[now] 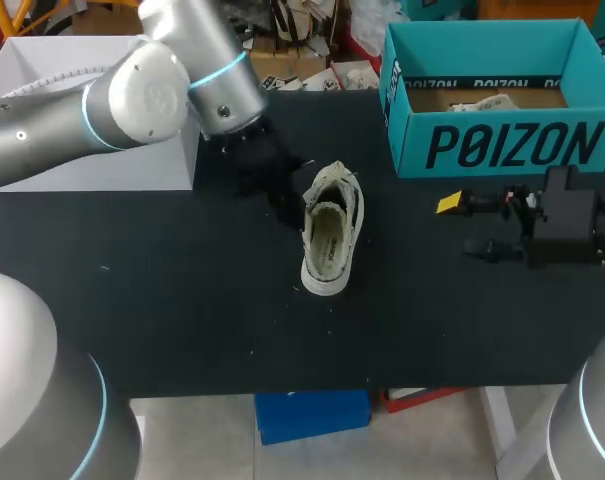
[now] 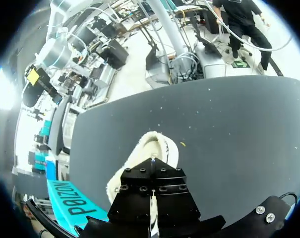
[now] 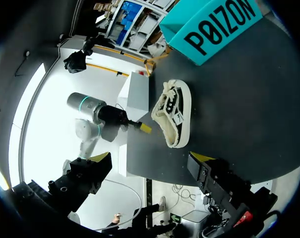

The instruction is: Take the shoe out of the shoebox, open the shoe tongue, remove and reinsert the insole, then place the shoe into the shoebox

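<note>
A cream low-top shoe lies on the black table, out of the teal shoebox, its laces toward the box's side. My left gripper is shut, close beside the shoe's left flank, with nothing seen between its fingers. In the left wrist view the shoe sits just ahead of and under the left gripper. My right gripper stands wide open at the table's right, well clear of the shoe. The right wrist view shows the shoe ahead of the empty right gripper, and the shoebox beyond.
A white box stands at the back left behind my left arm. The open shoebox holds some paper. Bare black tabletop stretches in front of the shoe toward the near edge.
</note>
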`<act>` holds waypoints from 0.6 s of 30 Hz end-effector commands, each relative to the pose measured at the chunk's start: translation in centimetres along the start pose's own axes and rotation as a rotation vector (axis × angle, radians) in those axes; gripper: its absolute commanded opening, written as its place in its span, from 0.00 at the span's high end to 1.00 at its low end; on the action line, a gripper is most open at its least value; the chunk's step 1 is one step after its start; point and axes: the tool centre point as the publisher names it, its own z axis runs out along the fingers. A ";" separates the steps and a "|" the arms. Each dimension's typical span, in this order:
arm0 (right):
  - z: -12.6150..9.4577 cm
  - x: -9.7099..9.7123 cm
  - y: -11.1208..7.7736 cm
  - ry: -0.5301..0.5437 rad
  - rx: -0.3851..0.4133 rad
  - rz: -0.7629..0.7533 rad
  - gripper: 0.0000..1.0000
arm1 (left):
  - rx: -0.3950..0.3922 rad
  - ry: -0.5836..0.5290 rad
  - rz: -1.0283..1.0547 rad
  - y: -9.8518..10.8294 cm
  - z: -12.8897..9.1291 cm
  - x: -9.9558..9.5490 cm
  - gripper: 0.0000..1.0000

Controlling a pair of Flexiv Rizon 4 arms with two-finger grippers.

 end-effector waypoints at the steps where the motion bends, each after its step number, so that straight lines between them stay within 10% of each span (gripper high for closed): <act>1: 0.0 0.0 0.0 -0.001 0.000 0.001 0.00 | -0.145 -0.181 -0.060 -2.7 -4.1 2.5 1.00; 6: 0.0 0.0 0.0 -0.001 0.000 0.001 0.00 | -0.184 -0.286 -0.220 -2.9 -6.7 4.5 0.92; 7: 0.0 0.0 0.0 -0.001 0.000 0.001 0.00 | -0.163 -0.293 -0.264 -2.9 -7.0 5.0 0.72; 9: 0.0 0.0 0.0 -0.001 0.000 0.001 0.00 | -0.105 -0.322 -0.335 -3.3 -7.3 6.0 0.00; 18: 0.0 0.0 0.0 -0.001 0.000 0.001 0.00 | -0.105 -0.322 -0.335 -3.3 -7.3 6.0 0.00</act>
